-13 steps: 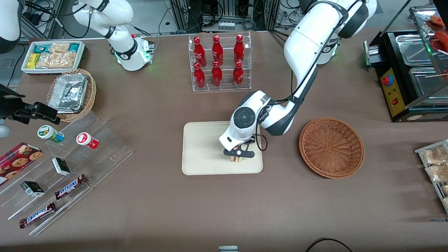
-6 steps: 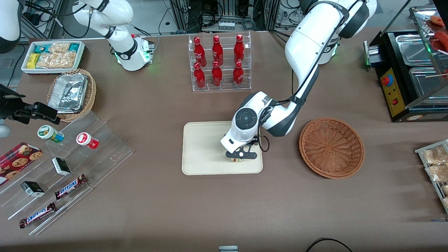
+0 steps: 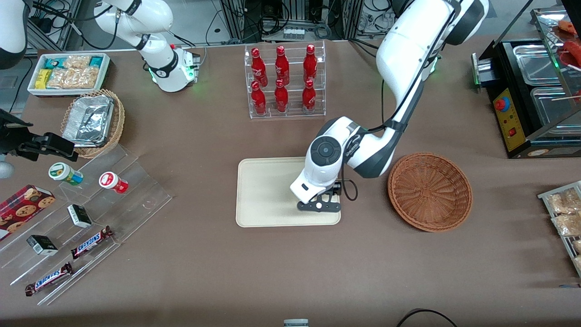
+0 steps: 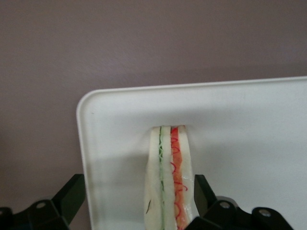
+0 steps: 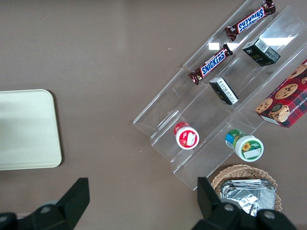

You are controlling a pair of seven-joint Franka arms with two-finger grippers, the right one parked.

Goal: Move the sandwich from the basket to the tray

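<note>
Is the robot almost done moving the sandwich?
Nearly. The basket holds nothing, so the pickup is done. The sandwich stands on its edge on the tray, near a corner, between the fingers of the gripper. The fingers look spread, one well clear of the bread. Left: lift the gripper away.

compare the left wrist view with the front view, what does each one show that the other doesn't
Only the left wrist view shows the sandwich: it stands on edge on the tray, red and green filling lines facing the camera, one finger at its side. Only the front view shows the reddish-brown basket, empty, beside the tray toward the working arm's end, plus the bottle rack; there the gripper hides the sandwich. Both show the cream tray on the brown table.
</note>
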